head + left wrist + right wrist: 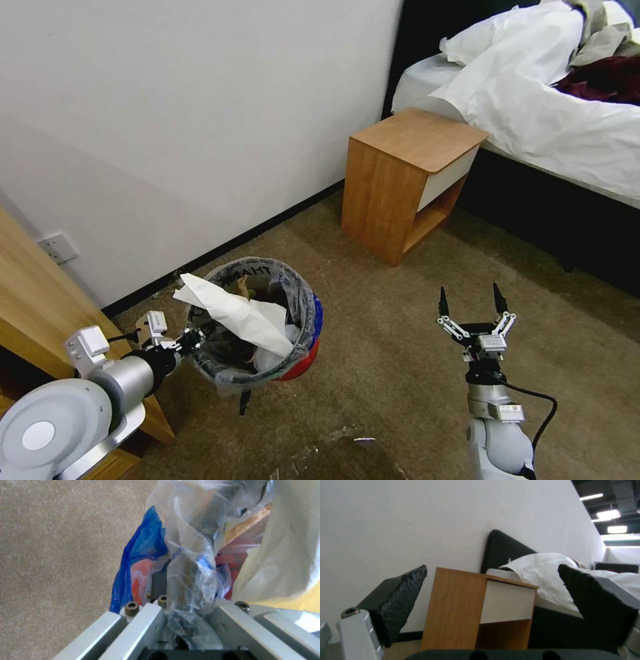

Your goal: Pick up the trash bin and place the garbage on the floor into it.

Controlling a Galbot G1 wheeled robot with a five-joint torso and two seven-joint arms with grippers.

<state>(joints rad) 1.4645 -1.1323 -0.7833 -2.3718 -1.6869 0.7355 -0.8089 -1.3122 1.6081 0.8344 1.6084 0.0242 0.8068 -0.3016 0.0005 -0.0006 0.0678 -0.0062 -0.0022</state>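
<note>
1. Trash bin (303, 347): red bucket with blue rim, lined with a clear printed bag, held above the carpet floor (400, 347) near the wall, between the wooden desk edge (40, 300) and the bedside table (407, 180).
2. Left gripper (193, 339): at the bin's near rim. In the left wrist view its jaws are clamped on the rim, with the clear liner bag (186, 585) bunched between them.
3. Contents: a long white crumpled paper (233, 313) lies across the mouth and juts past the rim; brown paper (241, 287) sits deeper, beside it. The load looks high.
4. Right gripper (472, 313): raised over bare carpet, well apart from the bin, jaws spread wide and holding nothing. In the right wrist view it faces the bedside table and the bed (550, 570).
5. Litter on the carpet: a small white scrap and what looks like clear plastic, near the bottom centre of the head view.
6. Step in hand, as judged: bin carried by the left arm, collection either far along or pausing between pieces.
7. Next move, as judged: locate any remaining litter, keep the bin level so the overhanging paper does not tip out, and bring the open right gripper down on the next piece.
</note>
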